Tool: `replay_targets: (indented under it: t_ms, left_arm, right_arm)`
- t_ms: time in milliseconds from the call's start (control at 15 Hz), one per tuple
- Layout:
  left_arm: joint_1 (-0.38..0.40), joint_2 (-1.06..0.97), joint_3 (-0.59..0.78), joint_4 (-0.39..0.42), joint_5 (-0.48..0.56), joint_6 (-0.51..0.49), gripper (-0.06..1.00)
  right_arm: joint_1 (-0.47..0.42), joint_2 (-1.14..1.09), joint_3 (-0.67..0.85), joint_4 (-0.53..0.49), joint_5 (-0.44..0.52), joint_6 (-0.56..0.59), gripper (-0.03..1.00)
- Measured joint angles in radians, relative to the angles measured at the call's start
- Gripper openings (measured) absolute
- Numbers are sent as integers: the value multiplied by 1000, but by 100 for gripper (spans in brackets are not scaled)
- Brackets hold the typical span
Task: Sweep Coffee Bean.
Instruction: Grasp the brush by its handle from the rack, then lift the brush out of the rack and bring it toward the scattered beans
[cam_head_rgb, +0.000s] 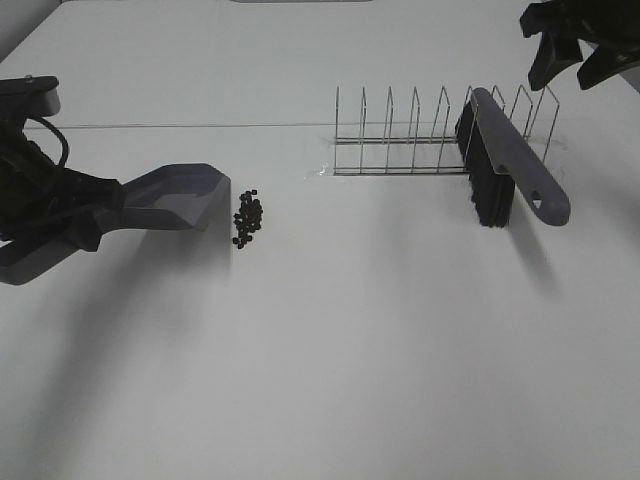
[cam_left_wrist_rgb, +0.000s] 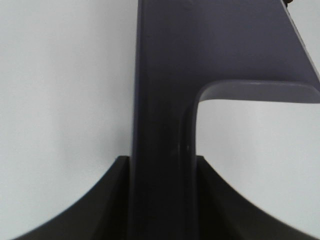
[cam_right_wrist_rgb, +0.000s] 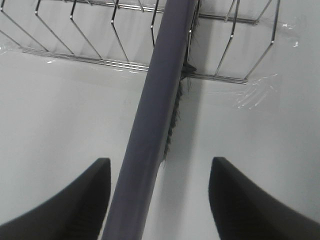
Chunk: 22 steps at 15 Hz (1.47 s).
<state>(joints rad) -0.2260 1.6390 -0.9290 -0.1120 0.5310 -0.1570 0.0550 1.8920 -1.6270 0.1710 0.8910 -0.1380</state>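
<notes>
A small pile of dark coffee beans lies on the white table, left of centre. My left gripper is shut on the handle of the grey dustpan, whose open lip sits just left of the beans. The left wrist view shows the dustpan handle clamped between the jaws. The grey brush with black bristles leans in a wire rack. My right gripper is open, above and behind the brush, apart from it. In the right wrist view the brush handle runs between the spread fingers.
The wire rack is taped to the table at the back, right of centre, with several upright prongs. A seam line crosses the table behind the dustpan. The table's far left corner shows at the top left.
</notes>
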Motion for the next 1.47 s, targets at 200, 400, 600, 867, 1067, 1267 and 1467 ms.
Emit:
replay_targets:
  t_ms: [200, 400, 600, 867, 1067, 1267, 1467]
  left_arm:
    - [0, 0, 0, 0, 0, 0, 35]
    - [0, 0, 0, 0, 0, 0, 35]
    - [0, 0, 0, 0, 0, 0, 35]
    - [0, 0, 0, 0, 0, 0, 35]
    - [0, 0, 0, 0, 0, 0, 35]
    - [0, 0, 0, 0, 0, 0, 35]
    - [0, 0, 0, 0, 0, 0, 35]
  right_arm:
    - [0, 185, -190, 0, 70, 0, 56]
    - [0, 297, -295, -7, 109, 1, 60]
    - [6, 361, -315, -15, 117, 2, 61]
    - [38, 449, -315, -49, 95, 34, 54]
    - [39, 457, -318, -95, 89, 106, 35]
    - [45, 452, -318, -104, 95, 124, 34]
    - [45, 398, -318, -113, 117, 132, 34]
